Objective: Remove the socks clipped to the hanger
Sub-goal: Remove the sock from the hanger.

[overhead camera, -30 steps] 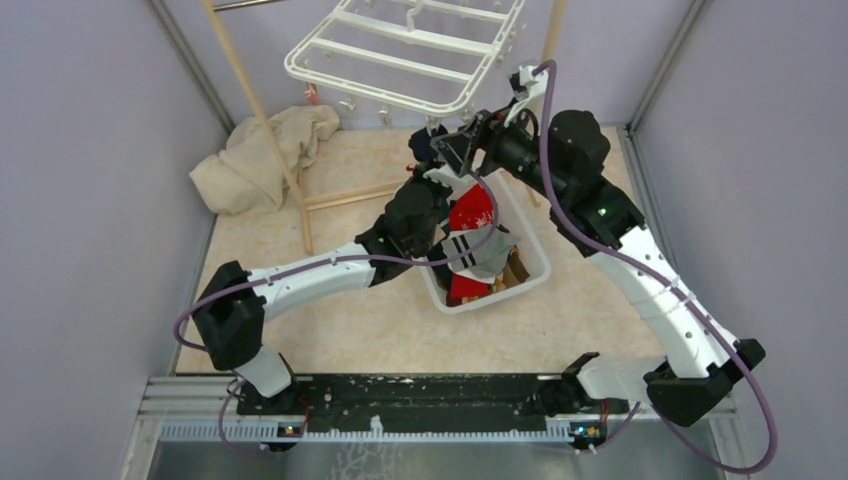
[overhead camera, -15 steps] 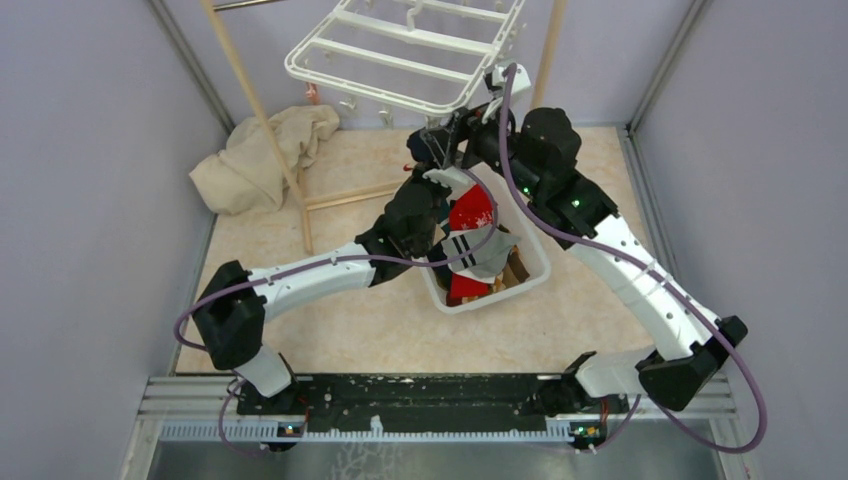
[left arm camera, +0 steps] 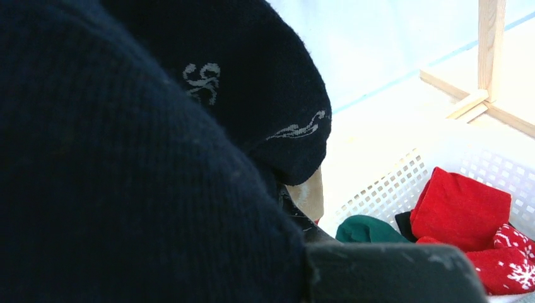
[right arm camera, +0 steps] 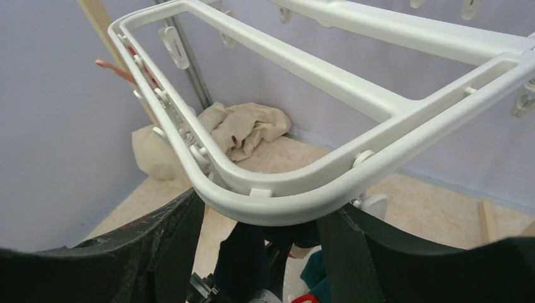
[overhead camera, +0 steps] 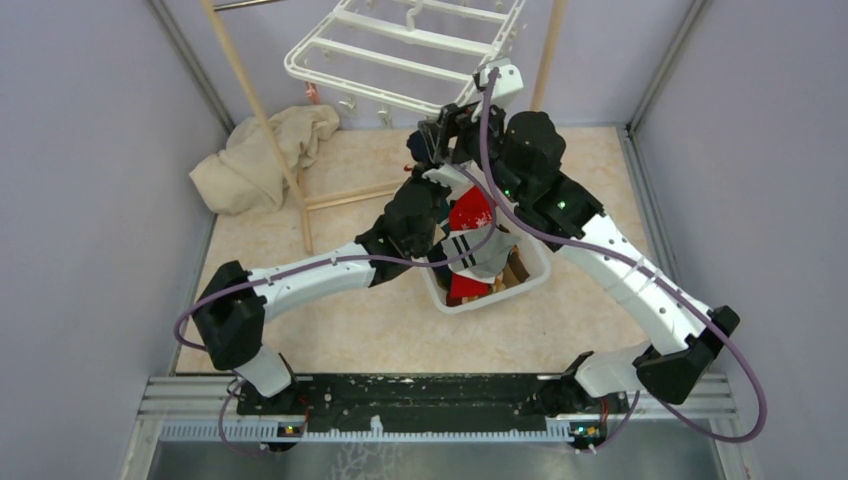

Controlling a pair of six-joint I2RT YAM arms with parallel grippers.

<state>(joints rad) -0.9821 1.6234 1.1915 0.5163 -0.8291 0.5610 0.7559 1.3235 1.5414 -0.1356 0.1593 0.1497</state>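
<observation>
A: While hanging under the hanger point(right arm camera: 287, 201) corner, navy sock point(left arm camera: 252, 95) clenched in left fingers point(left arm camera: 378, 274). Any lettering?
B: Only grey scrollwork, unreadable. Right fingers point(right arm camera: 158, 252) spread, straddling that corner rail. 2 red socks point(left arm camera: 460, 208) in basket point(left arm camera: 385, 189).

The hanger point(right arm camera: 296, 196) rim runs between the right gripper's point(right arm camera: 262, 211) spread jaws and bars the way upward there. Just below, the left gripper point(overhead camera: 430, 172), clamped on a navy sock point(left arm camera: 252, 82), crowds the basket's point(overhead camera: 480, 303) far end. 2 wooden poles point(overhead camera: 262, 120) and a cloth heap point(overhead camera: 260, 160) fence the left side. Bare floor point(overhead camera: 350, 330) in front of the basket gives passing room.
</observation>
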